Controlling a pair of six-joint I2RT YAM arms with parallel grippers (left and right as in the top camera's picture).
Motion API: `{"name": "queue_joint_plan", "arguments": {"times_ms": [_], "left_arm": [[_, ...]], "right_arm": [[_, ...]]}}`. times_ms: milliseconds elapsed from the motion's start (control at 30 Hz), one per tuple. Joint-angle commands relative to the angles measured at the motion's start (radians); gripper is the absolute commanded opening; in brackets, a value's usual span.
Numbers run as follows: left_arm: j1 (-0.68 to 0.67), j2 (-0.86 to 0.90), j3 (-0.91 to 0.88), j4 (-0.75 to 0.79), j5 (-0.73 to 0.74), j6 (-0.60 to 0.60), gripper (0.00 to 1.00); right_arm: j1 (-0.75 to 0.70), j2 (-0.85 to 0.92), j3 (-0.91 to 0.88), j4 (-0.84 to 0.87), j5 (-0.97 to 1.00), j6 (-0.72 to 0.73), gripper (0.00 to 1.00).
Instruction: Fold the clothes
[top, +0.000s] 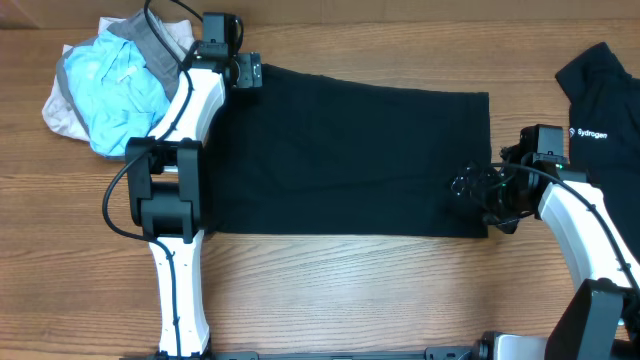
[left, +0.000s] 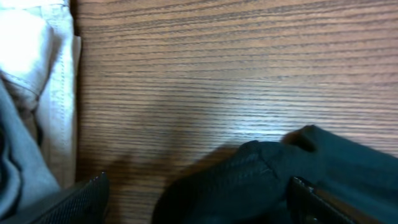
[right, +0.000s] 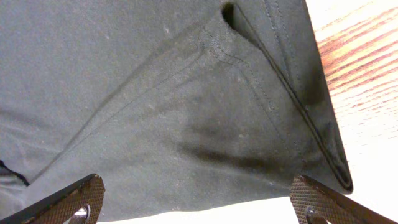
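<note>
Table (top: 330, 290) first: the clothes (top: 340, 160) lie flat across it as one long black band, long axis running from your left arm's side to your right arm's. Your left gripper (top: 247, 72) is at the band's back left corner, jaws wide, corner cloth between them, unpinched. Your right gripper (top: 478, 190) is at the band's opposite short edge, toward its front corner, equally wide over the hem. Each end has its own arm nearest.
</note>
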Motion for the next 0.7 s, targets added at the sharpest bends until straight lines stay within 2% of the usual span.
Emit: {"name": "queue_joint_plan", "arguments": {"times_ms": [0,367,467,500,567,600,667], "left_arm": [[0.003,0.007,0.024,0.000,0.026,0.076,0.94],[0.003,0.052,0.024,0.008,0.060,0.103,0.88],[0.003,0.052,0.024,0.020,0.063,0.117,0.72],[0.003,0.052,0.024,0.023,0.064,0.117,0.63],[0.003,0.052,0.024,0.024,0.063,0.120,0.38],[0.003,0.052,0.024,0.024,0.063,0.121,0.33],[0.003,0.052,0.024,0.027,0.063,0.121,0.31]], "right_arm": [[0.006,0.004,-0.006,0.010,-0.034,-0.006,1.00],[0.006,0.004,-0.006,0.048,-0.047,-0.006,1.00],[0.006,0.004,-0.006,0.142,-0.048,-0.005,0.95],[0.005,0.004,-0.004,0.185,-0.048,0.000,0.92],[0.000,0.004,0.009,0.270,-0.048,0.024,0.90],[-0.002,0.004,0.023,0.296,-0.048,0.024,0.90],[-0.002,0.005,0.073,0.309,-0.035,0.019,0.93]]}}
